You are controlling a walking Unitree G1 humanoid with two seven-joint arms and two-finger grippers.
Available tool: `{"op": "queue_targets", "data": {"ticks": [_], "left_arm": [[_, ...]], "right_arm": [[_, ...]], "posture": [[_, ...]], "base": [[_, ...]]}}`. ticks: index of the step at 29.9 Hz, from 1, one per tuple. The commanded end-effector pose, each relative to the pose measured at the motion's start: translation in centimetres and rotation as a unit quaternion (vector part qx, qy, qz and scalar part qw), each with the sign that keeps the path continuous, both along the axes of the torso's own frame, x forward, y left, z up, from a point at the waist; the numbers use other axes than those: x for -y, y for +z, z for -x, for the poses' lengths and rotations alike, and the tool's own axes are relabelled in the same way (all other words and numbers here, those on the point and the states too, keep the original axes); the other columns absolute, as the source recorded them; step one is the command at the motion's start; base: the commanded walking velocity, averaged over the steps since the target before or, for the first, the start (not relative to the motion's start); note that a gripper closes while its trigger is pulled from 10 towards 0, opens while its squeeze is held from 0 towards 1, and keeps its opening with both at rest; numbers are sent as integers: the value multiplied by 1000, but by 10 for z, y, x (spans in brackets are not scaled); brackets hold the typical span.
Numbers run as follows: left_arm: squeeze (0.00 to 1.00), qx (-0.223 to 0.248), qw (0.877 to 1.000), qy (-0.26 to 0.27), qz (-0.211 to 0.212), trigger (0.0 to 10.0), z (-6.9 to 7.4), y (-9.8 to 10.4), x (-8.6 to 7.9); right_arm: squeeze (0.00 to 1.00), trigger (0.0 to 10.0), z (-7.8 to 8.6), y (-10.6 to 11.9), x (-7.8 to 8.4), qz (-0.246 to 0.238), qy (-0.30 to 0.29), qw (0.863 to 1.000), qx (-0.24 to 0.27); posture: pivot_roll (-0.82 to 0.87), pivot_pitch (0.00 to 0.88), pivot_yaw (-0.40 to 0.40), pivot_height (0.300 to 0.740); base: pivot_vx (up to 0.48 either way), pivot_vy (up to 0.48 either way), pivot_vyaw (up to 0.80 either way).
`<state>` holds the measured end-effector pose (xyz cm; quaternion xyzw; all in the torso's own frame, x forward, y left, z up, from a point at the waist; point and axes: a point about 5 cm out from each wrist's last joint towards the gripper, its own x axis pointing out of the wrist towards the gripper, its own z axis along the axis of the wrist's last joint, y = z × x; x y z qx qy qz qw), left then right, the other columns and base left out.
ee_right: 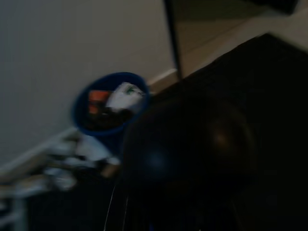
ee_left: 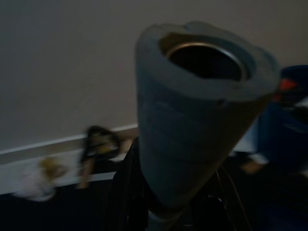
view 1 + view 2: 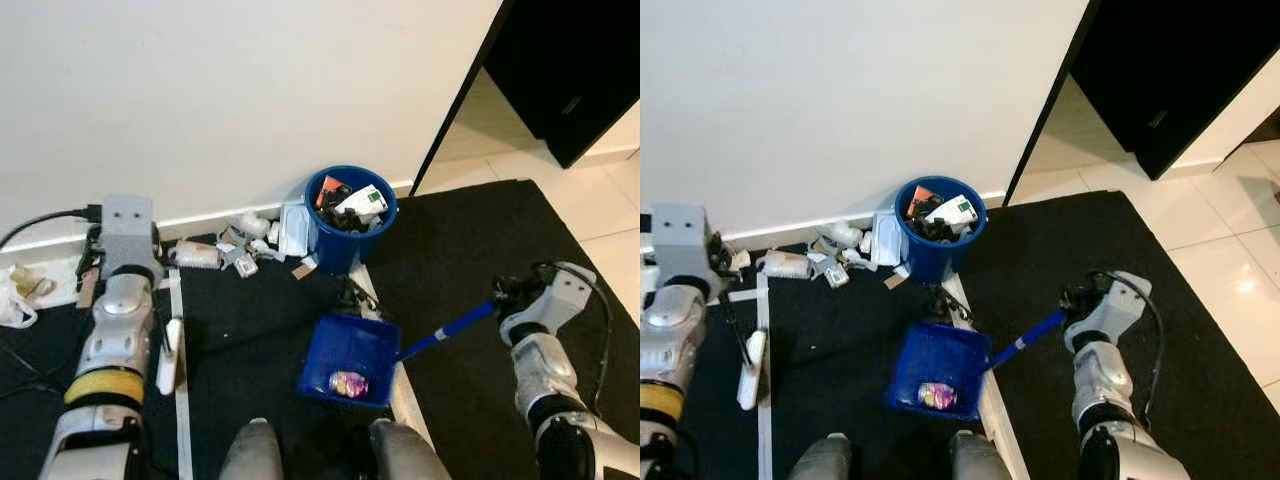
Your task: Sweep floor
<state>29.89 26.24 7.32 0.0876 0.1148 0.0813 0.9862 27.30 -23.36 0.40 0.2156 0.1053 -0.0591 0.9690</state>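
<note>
Against the wall, litter (image 3: pixel 240 250) lay unswept beside your full bin (image 3: pixel 349 218), one piece sat in the dustpan (image 3: pixel 350 360) whose handle your right gripper (image 3: pixel 508 292) clamped, and your left gripper (image 3: pixel 100 262) clamped the broom (image 3: pixel 169 355).

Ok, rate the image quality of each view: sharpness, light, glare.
Left eye view: sharp and evenly lit, blue bin and dustpan crisp. Right eye view: equally sharp, with a small glare spot on the white tiles. Left wrist view: dim, a grey tube end looms close and soft. Right wrist view: dark and blurred, a black rounded shape before the bin.
</note>
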Motion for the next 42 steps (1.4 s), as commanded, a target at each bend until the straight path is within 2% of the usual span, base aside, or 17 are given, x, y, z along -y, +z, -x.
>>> {"op": "queue_targets", "data": {"ticks": [1, 6, 15, 19, 24, 29, 35, 38, 42], "left_arm": [[0, -17, 999, -19, 37, 10000, 2, -14, 14], [0, -24, 998, -45, 43, 10000, 2, -21, 27], [0, -15, 998, -54, 42, 10000, -3, -20, 32], [0, -15, 997, -59, 45, 10000, -4, -20, 34], [0, -32, 996, -72, 50, 10000, -3, -29, 47], [0, -32, 995, -73, 57, 10000, -3, -32, 53], [0, -28, 996, -42, 68, 10000, -4, -35, 56], [0, -37, 997, -31, 59, 10000, -4, -39, 59], [0, -38, 997, -35, 51, 10000, -4, -40, 63]], "right_arm": [[0, 10000, -8, 10, 1, -23, 8, 999, 33], [0, 10000, -11, 18, 10, -31, 20, 998, 55], [0, 10000, -13, 27, 24, -32, 53, 996, 70], [0, 10000, -13, 32, 29, -47, 66, 994, 80], [0, 10000, -12, 35, 37, -59, 84, 991, 81], [0, 10000, -11, 35, 38, -57, 86, 991, 83], [0, 10000, -11, 36, 36, -45, 84, 992, 86], [0, 10000, -15, 36, 29, -15, 89, 993, 82], [0, 10000, -16, 36, 28, -1, 91, 993, 80]], "posture": [[102, 0, -47, 740], [90, 0, -48, 740], [80, 0, -49, 740], [75, 0, -54, 740], [71, 0, -56, 740], [66, 0, -54, 740], [65, 0, -54, 740], [68, 0, -57, 740], [69, 0, -57, 740]], "base": [[0, 0, 0], [0, 0, 0], [0, 0, 0], [0, 0, 0], [0, 0, 0], [0, 0, 0], [0, 0, 0], [0, -160, 0], [0, -480, 150]]}}
